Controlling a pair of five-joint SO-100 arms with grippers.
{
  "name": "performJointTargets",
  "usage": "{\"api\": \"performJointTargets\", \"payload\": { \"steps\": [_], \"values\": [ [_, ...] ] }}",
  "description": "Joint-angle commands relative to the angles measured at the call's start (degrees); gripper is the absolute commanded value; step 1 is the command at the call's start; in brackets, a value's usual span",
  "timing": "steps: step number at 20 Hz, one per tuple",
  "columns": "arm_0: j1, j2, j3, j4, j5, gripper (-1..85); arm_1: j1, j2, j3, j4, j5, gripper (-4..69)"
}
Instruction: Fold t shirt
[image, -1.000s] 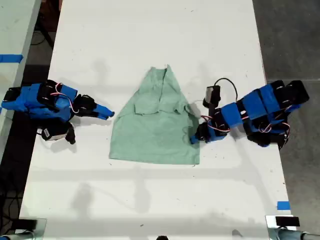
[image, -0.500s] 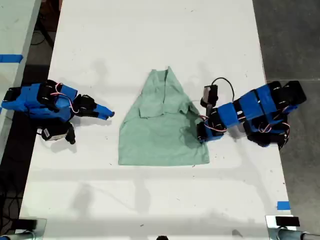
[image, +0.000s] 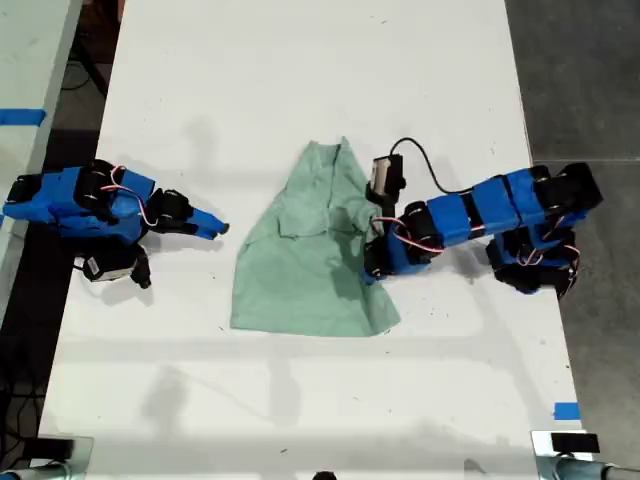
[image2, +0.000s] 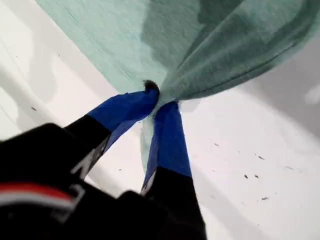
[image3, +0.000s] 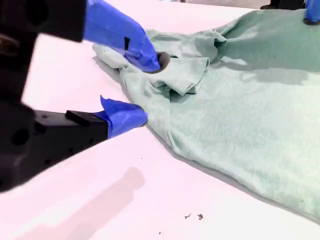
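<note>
Mint-green t shirt (image: 310, 270) (plain, unprinted)

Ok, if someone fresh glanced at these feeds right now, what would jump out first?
Probably the pale green t shirt lying mid-table, its edge on the exterior view's right bunched and lifted where my first gripper is pinched shut on the cloth. After that, my second gripper at the exterior view's left, open, beside the shirt and apart from it.
</note>
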Motion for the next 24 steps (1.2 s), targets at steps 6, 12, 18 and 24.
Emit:
{"api": "performJointTargets", "payload": {
  "steps": [6,12,18,24],
  "values": [
    [-0.5,0.3,0.5,-0.3,0.2,13.7,4.7,-11.0,-9.1,-16.7,-10.7,1.9],
    [-0.5,0.3,0.5,-0.3,0.2,13.7,5.2,-30.2,-28.5,-12.4,-13.8,16.1],
    [-0.5,0.3,0.5,-0.3,0.2,13.7,6.1,-22.9,-31.7,-0.4,-13.9,20.8],
    [-0.5,0.3,0.5,-0.3,0.2,13.7,8.3,1.6,-24.8,16.3,-9.3,-0.2]
  ]
}}
